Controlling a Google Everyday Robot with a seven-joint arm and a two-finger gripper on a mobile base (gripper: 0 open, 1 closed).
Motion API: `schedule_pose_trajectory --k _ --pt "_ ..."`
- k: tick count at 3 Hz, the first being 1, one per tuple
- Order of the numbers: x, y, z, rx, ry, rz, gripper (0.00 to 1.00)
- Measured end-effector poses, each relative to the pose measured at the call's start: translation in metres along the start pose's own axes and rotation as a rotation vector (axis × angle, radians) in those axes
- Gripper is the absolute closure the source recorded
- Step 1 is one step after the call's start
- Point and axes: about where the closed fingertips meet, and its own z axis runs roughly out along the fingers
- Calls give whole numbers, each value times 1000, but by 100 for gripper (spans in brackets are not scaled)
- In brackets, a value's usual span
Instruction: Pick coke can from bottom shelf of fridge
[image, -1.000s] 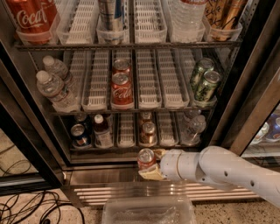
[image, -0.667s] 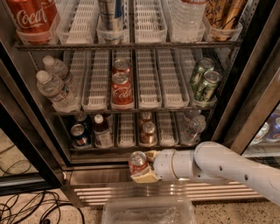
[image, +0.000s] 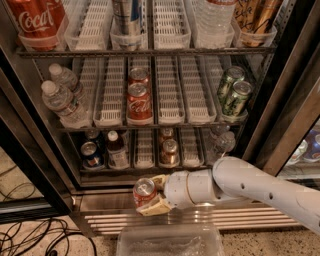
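Low in the middle, the gripper (image: 149, 197) pinches the coke can (image: 144, 189) just below the bottom shelf (image: 144, 151); hold it tight and pull it out level.

We saw the gripper (image: 151, 196) out in front of the fridge (image: 30, 160), just below the front rail of the bottom shelf (image: 125, 170) and level with the ribbed steel base (image: 240, 219). Its cream fingers (image: 156, 207) were closed around the coke can (image: 144, 191), whose silver top faced us, clear of the rack. On the bottom shelf we noted a brownish-red can (image: 170, 151), a dark blue can (image: 91, 154) and a small bottle (image: 117, 150). A clear plastic bin (image: 200, 235) lay beneath the white arm (image: 260, 187).
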Motion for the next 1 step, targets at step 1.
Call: schedule_pose_trajectory --k 1 --pt "-1 1 0 -5 -1 -2 100"
